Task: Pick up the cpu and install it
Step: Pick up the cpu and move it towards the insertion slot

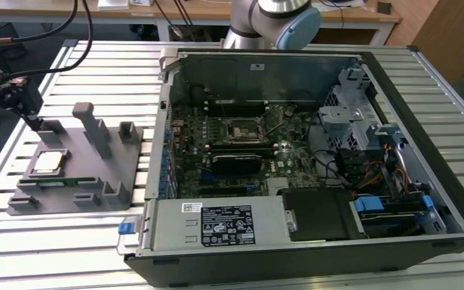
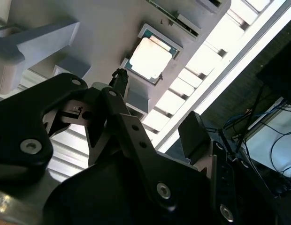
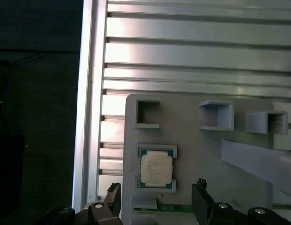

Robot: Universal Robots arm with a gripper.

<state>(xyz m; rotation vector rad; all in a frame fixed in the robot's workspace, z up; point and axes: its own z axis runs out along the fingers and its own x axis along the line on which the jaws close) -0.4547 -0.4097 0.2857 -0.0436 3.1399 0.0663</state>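
Slatted table (image 1: 95,54), grey fixture (image 1: 64,202), cpu (image 3: 156,169), print illegible, gripper (image 3: 157,190) spread nearby

The cpu (image 1: 49,162) is lying flat (silver top facing up) in the grey fixture (image 1: 95,184) at the frame's left. The gripper (image 1: 31,122) is hanging near it, toward upper left. The open computer case (image 1: 313,257) is occupying the centre and right.

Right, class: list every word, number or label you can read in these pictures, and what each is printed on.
No text can be read here.
Black label on the power supply: white print and symbols, too small.
White sticker beside it: too small.
cpu lid, first wrist view: faint lines of print, blurred.
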